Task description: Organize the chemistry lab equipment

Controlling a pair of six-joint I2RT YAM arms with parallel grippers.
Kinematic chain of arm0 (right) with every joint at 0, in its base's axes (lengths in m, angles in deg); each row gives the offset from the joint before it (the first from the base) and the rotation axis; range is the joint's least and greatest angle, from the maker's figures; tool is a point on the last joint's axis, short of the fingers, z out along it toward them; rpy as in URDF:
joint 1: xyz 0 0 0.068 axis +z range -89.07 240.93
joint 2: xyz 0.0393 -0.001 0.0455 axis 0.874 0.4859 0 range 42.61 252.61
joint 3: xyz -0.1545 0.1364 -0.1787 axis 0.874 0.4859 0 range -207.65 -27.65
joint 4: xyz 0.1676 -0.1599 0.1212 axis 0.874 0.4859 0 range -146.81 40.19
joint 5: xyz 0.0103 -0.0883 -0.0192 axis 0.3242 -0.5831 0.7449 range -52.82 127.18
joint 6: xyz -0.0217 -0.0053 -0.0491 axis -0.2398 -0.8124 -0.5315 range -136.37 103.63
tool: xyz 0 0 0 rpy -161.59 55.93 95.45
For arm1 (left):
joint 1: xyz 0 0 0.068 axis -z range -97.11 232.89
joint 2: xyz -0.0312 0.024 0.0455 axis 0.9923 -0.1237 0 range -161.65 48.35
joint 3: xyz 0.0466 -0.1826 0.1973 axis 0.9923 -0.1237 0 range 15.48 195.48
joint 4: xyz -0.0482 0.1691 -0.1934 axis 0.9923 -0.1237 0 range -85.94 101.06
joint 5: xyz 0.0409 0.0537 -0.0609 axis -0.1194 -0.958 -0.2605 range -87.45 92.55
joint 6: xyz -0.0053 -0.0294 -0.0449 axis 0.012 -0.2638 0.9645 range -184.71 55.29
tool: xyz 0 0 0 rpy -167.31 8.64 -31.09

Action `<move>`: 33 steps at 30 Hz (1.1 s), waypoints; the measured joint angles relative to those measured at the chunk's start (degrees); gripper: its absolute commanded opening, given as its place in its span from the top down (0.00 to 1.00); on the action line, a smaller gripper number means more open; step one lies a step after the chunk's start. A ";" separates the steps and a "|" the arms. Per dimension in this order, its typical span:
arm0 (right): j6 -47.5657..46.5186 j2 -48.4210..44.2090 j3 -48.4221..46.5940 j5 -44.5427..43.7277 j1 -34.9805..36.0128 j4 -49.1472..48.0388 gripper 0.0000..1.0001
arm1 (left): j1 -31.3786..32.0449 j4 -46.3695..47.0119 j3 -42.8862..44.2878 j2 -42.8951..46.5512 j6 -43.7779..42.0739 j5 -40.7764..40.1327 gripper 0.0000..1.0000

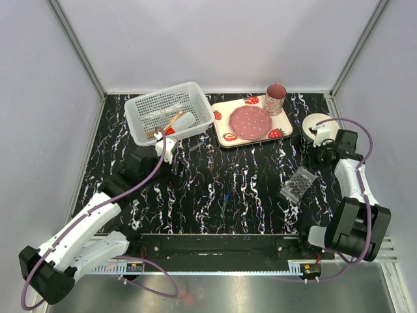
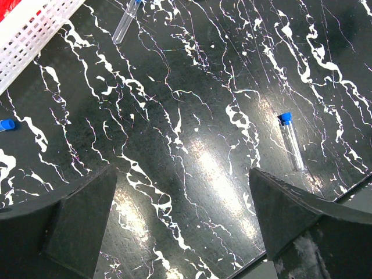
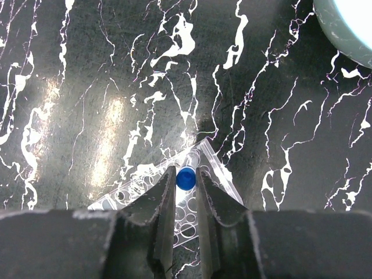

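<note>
Black marble-veined table (image 1: 254, 176) under both arms. Nearest in, on the right side, the right gripper (image 3: 186, 170) is down over the clear grid tube rack (image 1: 298, 184). Its jaws are drawn in narrow, and a blue-capped vial (image 3: 186, 179) sits right between the fingertips (image 3: 165, 192), the cap filling the gap, directly above the holes at one corner of the rack. Whether its foot is seated in a hole, can't tell from here.

Across to the middle now: a loose vial (image 2: 290, 142) lies flat on the marble, just beyond one finger of the left gripper (image 2: 183, 174). That gripper is spread wide, with nothing between the fingers and only bare table beneath.

Further out, a second clear tube (image 2: 125, 23) lies close beside the white basket (image 1: 163, 91), and one more blue cap (image 2: 6, 125) pokes in at the edge of the left wrist view.

Inside the basket are the white squeeze bottle (image 1: 186, 121) with its red cap, the wooden-handled tool (image 1: 174, 118) and some clear tubes (image 1: 159, 112).

Right of the basket, the strawberry-print tray (image 1: 228, 107) carries a pink plate (image 1: 251, 122), with a mug (image 1: 275, 99) at its far corner. Far right, the round white bowl (image 1: 311, 119) sits well apart from the rack.
</note>
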State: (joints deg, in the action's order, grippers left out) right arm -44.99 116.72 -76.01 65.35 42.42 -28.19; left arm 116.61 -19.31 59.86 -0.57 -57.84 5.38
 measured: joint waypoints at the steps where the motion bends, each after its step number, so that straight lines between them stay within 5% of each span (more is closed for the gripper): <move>1: -0.07 -0.24 0.11 0.00 0.00 0.13 0.73 | 0.00 0.00 0.00 0.00 0.00 0.02 0.01; 15: -0.57 -2.80 0.74 0.11 0.00 1.27 0.64 | 0.00 0.02 0.00 0.00 0.00 0.55 0.01; 27: 3.61 -9.44 -3.19 3.76 0.00 4.02 0.10 | 0.00 1.92 -0.22 -1.16 3.39 9.35 0.01; 33: 6.25 -12.94 -6.03 15.28 -0.04 4.33 0.00 | 7.28 7.17 -2.29 -8.55 14.47 14.16 0.03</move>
State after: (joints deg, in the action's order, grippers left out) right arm -38.74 103.78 -82.04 80.62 42.38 -23.86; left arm 123.89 -12.14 57.57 -9.12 -43.37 19.55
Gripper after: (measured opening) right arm 0.973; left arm 0.984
